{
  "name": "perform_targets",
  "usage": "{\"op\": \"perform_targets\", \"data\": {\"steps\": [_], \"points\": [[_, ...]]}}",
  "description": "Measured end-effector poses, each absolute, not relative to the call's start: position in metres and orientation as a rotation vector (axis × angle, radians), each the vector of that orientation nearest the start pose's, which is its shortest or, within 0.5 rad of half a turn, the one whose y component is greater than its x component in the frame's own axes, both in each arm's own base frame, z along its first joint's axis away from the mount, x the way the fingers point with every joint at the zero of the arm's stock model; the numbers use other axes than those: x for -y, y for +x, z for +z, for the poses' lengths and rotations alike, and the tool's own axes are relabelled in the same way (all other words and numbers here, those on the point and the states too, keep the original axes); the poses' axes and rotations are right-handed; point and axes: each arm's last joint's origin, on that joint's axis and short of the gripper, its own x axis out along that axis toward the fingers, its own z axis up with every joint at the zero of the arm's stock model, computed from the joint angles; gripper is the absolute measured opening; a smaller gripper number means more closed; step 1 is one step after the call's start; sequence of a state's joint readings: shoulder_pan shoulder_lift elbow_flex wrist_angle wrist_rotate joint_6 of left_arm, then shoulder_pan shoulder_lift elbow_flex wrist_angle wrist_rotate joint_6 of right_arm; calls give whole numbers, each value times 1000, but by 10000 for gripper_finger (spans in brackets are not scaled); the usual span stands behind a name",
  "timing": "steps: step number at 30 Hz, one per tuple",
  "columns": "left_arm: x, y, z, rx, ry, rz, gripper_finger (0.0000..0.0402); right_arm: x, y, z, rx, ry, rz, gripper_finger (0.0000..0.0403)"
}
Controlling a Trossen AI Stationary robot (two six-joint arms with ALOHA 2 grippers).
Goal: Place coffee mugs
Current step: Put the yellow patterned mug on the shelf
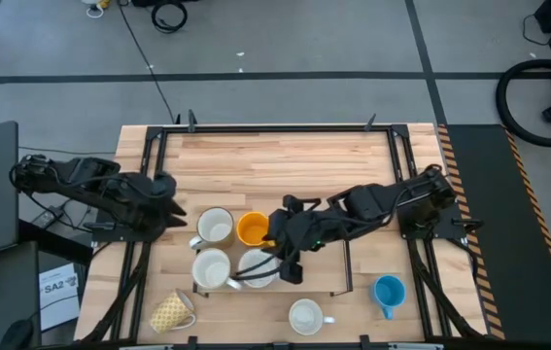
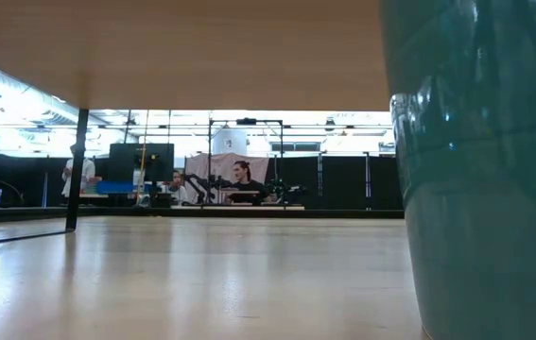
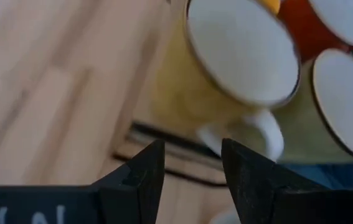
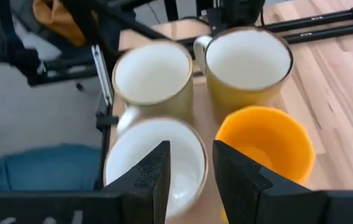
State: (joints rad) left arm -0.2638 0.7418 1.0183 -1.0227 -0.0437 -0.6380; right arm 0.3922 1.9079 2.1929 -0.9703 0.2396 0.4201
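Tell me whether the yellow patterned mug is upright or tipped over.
Tipped: the yellow patterned mug lies on its side near the table's front left, mouth facing sideways.

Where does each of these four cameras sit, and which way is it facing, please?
High: overhead, straight down on table; both arms, left gripper, right gripper.
Low: table height, level toward the room; blue mug close; no arm.
Left wrist: past its open fingers at a cream mug.
Right wrist: past its open fingers at the orange mug.
Shared: high and right wrist both show the orange mug.
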Motion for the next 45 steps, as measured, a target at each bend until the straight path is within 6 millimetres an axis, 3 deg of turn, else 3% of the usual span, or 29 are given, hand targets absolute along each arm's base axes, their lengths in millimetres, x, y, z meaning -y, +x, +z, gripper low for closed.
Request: {"op": "perform_targets", "data": {"steps": [12,17,22,28,35,45], "points": [[50,103,332,-939,-419,-94,167,-147,336,416,-864,6,-37,125],[71,107,310,-1001,-388,-184,167,-153,327,416,-890,-24,-36,125],[96,107,282,-1013,-373,-308,167,-159,323,417,-887,-34,-14,125],[118,108,265,-930,-414,-444,167,-160,323,417,-883,-25,-14,125],[129,109,245,-884,-408,-466,167,-161,325,418,-864,-12,-5,125],[146,122,224,-957,-371,-451,167,-161,326,419,-860,-5,2,125]]}}
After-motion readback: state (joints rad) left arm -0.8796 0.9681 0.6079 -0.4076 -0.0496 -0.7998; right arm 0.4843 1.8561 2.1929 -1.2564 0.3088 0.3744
